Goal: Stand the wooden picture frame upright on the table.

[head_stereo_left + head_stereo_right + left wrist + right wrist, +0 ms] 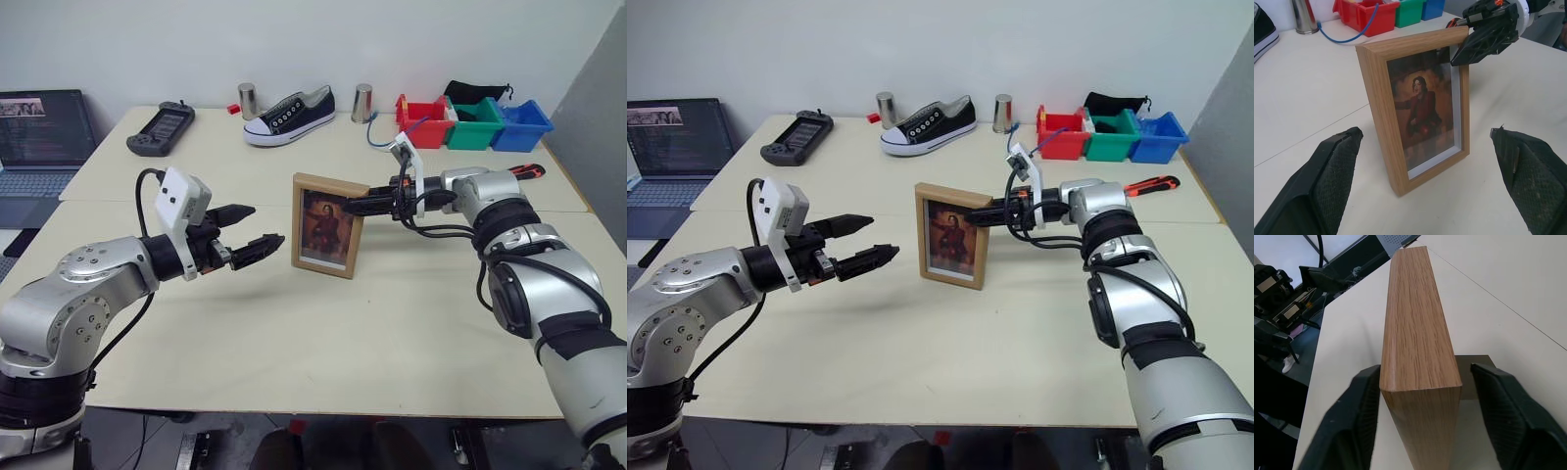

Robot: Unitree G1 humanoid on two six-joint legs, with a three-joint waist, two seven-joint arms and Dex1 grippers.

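Observation:
The wooden picture frame [326, 225] stands upright on the table [294, 333], its dark portrait facing me. My right gripper [355, 206] reaches in from the right at the frame's top right corner. In the right wrist view its fingers [1501, 416] straddle the frame's top edge [1418, 328]. One finger sits close to the wood and a gap shows at the other, so the gripper is open. My left gripper [266, 224] hovers open a little left of the frame, pointing at it, with nothing between its fingers [1334, 171].
Along the far side lie a black sneaker [290, 116], two metal cans [248, 100] [362, 102], a game controller [161, 128] and red, green and blue bins [475, 122]. An orange utility knife [524, 171] lies at the right. A laptop [39, 137] sits far left.

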